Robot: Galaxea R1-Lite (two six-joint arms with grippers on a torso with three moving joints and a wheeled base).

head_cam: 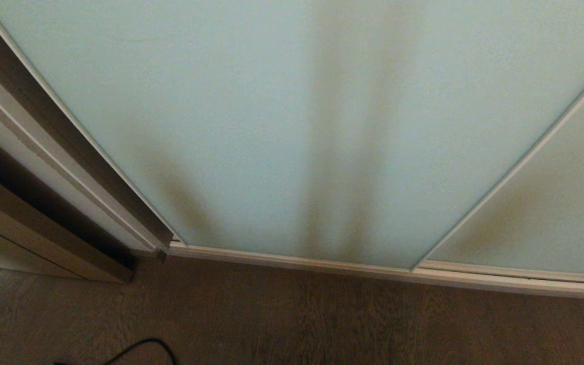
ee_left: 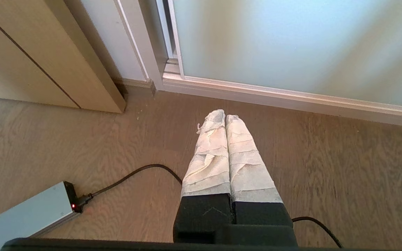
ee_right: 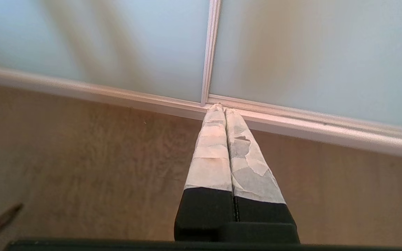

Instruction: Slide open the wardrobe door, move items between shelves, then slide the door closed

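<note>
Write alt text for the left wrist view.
Left gripper, fingers wrapped in white tape and shut on nothing, hangs over wood floor near the closed frosted-glass sliding wardrobe door. A grey power adapter with black cable lies beside it.

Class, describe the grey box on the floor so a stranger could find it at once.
Start at the frosted wardrobe door, then come down to the wooden floor. The flat grey box lies there beside the shut left hand; it alone has a red light and a black cable plugged in.
</note>
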